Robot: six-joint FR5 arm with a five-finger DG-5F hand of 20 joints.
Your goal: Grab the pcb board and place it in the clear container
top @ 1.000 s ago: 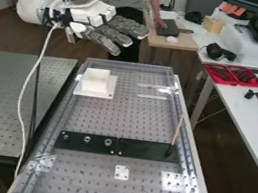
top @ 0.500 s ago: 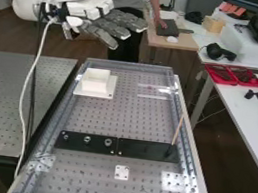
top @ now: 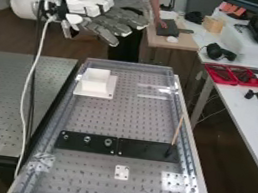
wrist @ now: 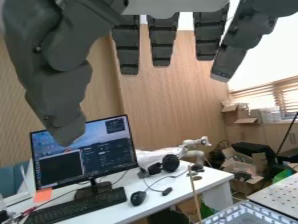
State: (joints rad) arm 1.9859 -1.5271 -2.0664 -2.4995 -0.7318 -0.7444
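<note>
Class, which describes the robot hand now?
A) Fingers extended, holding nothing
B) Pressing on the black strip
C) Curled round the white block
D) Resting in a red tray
A: the robot hand has its fingers stretched out with nothing in them, away from the white block on the perforated board.

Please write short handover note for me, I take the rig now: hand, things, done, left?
Hand: open, holding nothing, raised at the high view's upper left.
Things: on the perforated bench top, white block at the far left, clear piece to its right, dark plates side by side nearer. I cannot tell which thing is the pcb board or the clear container.
Done: no grasp; placement cannot be confirmed.
Left: identify both, then probably grab and place the board.
</note>
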